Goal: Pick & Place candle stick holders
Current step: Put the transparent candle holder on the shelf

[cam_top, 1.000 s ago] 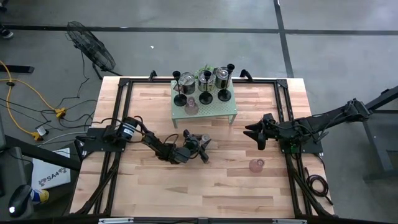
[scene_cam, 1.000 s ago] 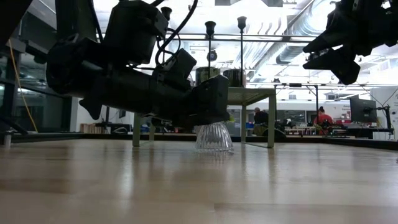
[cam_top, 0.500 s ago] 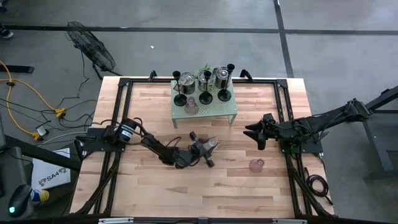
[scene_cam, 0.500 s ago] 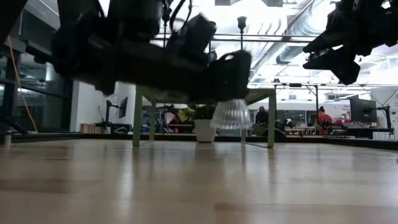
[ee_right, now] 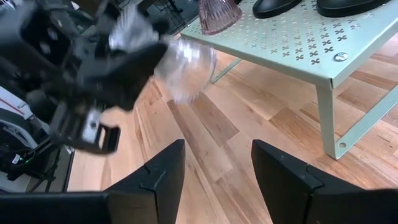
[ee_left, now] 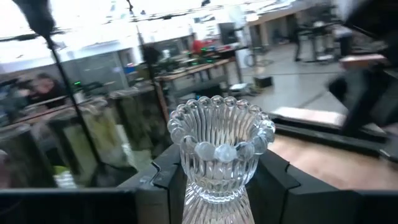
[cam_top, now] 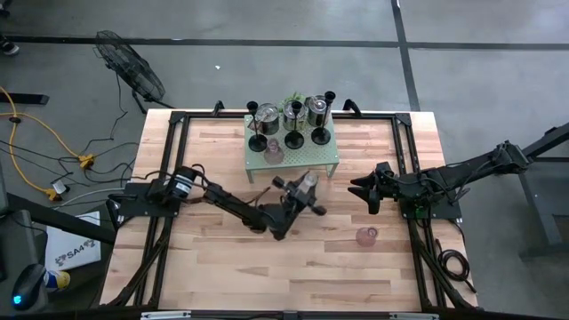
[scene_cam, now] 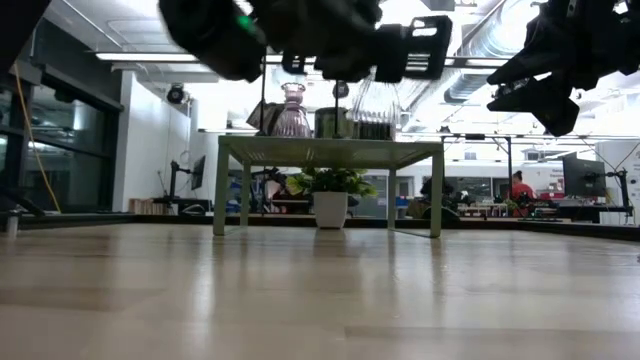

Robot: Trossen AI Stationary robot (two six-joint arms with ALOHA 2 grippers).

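My left gripper [cam_top: 307, 191] is shut on a clear ribbed glass holder [ee_left: 219, 149], held in the air just in front of the pale green rack [cam_top: 293, 153]; it also shows in the low view [scene_cam: 372, 100]. On the rack stand black slim-stemmed holders [cam_top: 257, 140], shiny silver cups [cam_top: 317, 109] and a pink glass holder [cam_top: 273, 152]. Another pink glass holder [cam_top: 366, 236] stands on the table. My right gripper [cam_top: 366, 191] is open and empty, above the table's right side. My left gripper pinches the clear holder's narrow neck between its two fingers, one on each side. The holder stands upright in the hold, its beaded rim [ee_left: 219, 115] up, lifted clear of the table, at about the height of the rack's top.
A leafy green plant [cam_top: 291, 100] stands behind the rack. Black frame rails [cam_top: 178, 120] run along the table's sides. Bare wood lies at the table's near side [cam_top: 267, 276]. People show far off in the room behind [scene_cam: 518, 190].
My left gripper has risen from the table and gone toward the far right, toward the rack, carrying the clear holder. The holder stood on the table a second ago and now hangs clear, near the level of the rack's top.
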